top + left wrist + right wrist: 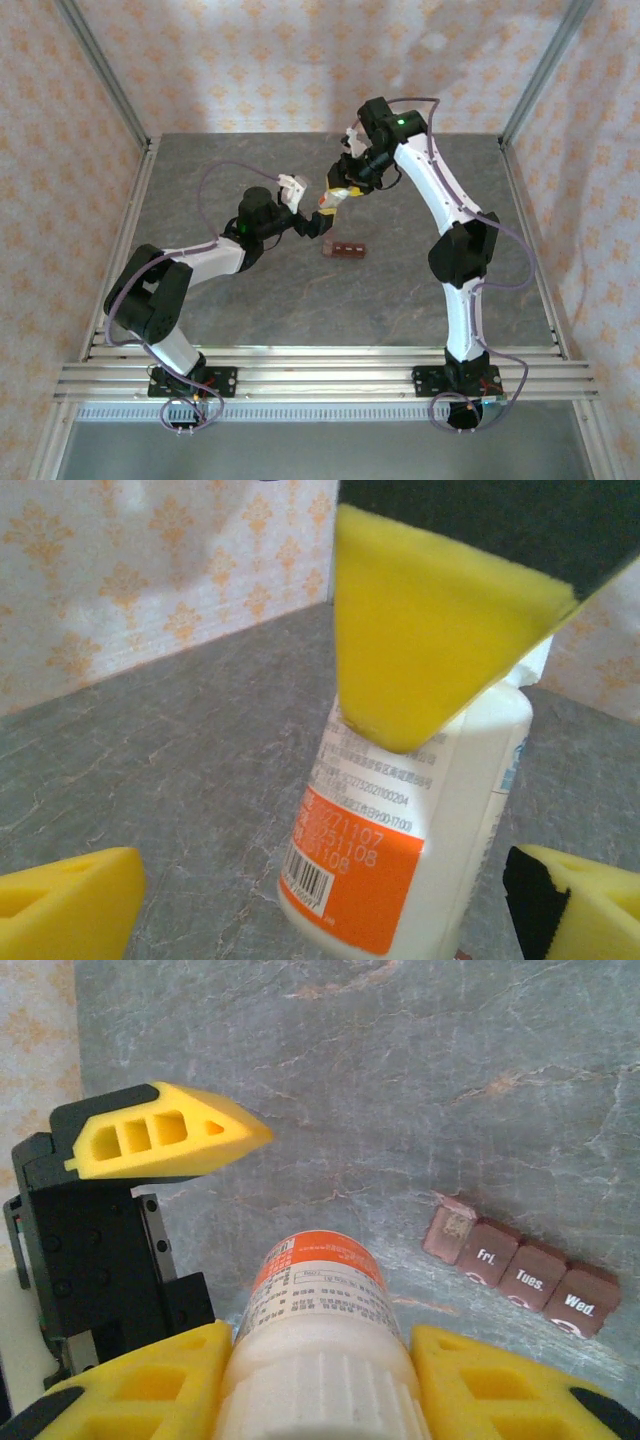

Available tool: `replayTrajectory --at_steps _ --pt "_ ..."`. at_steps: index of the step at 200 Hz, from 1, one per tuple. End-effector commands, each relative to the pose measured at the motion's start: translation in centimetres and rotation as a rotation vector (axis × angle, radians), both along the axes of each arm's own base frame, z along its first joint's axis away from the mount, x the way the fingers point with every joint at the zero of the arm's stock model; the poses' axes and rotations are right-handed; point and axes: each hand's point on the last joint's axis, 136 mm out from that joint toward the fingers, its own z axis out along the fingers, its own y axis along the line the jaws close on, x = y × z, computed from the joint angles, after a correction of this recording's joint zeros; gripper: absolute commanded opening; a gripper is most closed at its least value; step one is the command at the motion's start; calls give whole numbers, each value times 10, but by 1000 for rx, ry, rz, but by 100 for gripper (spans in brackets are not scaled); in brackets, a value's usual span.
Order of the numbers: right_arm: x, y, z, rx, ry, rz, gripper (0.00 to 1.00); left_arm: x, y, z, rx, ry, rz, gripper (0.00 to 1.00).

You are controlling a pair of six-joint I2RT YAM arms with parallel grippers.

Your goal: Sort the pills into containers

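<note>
1. Centre of the overhead frame: the right arm rises from its base at bottom right, elbows at right, then reaches left and down. The right gripper (320, 1365) is clenched on the cap end of one white bottle (318, 1295).
2. The left arm comes from bottom left, folded, with its forearm pointing to centre. The left gripper (320, 910) is released, with yellow fingers (65, 905) spread either side of the bottle's lower end.
3. Count: two arms, one bottle and one containers (345, 249) strip of four compartments. It sits on the tabletop (300, 310) just below both grippers; three lids read Fri., Tues., Wed.
</note>
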Motion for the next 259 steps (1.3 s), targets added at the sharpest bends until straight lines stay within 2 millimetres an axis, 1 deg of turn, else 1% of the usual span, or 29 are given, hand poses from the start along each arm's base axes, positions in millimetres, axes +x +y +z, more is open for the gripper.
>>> replayTrajectory --at_steps 1,25,54,98,129,157,186,229,249,259 --pt "-6 10 4 40 1 40 32 -6 -4 11 -4 -57 -43 90" --pt "-8 11 5 47 4 43 32 -7 -9 15 -7 -49 -74 83" --pt "-10 12 6 55 9 47 32 -7 -13 17 -8 -38 -93 79" --pt "-12 13 5 65 16 46 31 -5 -19 21 -34 -26 -109 68" --pt "-13 13 7 73 11 48 30 -4 -21 19 -40 -15 -117 67" --pt "-12 13 10 74 1 44 30 -5 -20 10 -30 4 -115 73" --pt "-11 13 12 72 -1 41 30 -7 -18 -1 -19 19 -110 74" --pt "-10 13 14 71 -6 39 29 -7 -20 -7 -10 35 -124 60" --pt "-10 13 14 72 -5 39 29 -7 -22 -9 -11 43 -127 57" --pt "-10 13 14 71 -7 38 29 -6 -22 -10 -11 47 -128 57"
